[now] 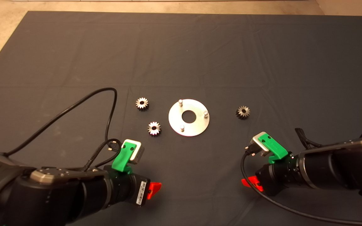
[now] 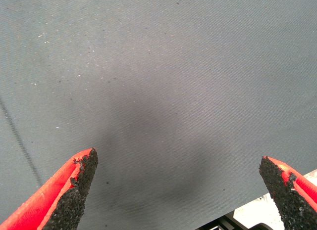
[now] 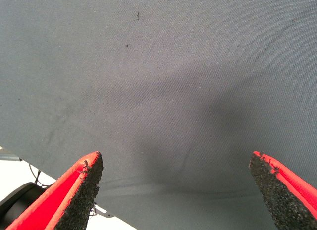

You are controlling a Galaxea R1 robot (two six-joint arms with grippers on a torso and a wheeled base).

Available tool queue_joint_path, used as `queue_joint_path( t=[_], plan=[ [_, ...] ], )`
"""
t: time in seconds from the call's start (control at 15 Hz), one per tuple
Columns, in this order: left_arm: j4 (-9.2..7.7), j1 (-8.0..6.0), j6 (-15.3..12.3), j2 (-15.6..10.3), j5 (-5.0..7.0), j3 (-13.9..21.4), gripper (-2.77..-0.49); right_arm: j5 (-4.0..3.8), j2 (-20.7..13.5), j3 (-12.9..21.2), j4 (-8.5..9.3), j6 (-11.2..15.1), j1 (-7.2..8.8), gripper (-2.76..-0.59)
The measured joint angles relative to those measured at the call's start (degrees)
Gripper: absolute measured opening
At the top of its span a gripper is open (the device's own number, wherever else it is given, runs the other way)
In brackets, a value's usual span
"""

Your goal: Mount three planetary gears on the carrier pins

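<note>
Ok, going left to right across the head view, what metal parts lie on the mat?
Far-left gear → nearer gear → carrier disc with its three pins → lone right gear.

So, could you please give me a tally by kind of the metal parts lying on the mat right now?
Planetary gears: 3, all loose on the mat (first, second, third)
Carrier pins: 3, all bare (first, second, third)
Disc: 1
Total: 7
</note>
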Motion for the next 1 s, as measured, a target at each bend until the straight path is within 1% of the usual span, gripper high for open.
queue_joint_path(
  t=[0.27,0.73,0.87,1.0],
  plan=[
    [0.0,0.0,0.0,-0.6,0.0,0.0,-0.91,0.0,0.0,0.0,0.0,0.0,0.0,-1.15],
    [0.02,0.0,0.0,-0.7,0.0,0.0,-0.91,0.0,-0.1,0.0,0.0,0.0,-0.01,-1.15],
    [0.02,0.0,0.0,-0.7,0.0,0.0,-0.91,0.0,-0.1,0.0,0.0,-0.7,-0.02,-1.15],
    [0.02,0.0,0.0,-0.7,0.0,0.0,-0.91,0.02,-0.3,0.0,0.0,-2.2,-0.02,-1.15]
  ],
)
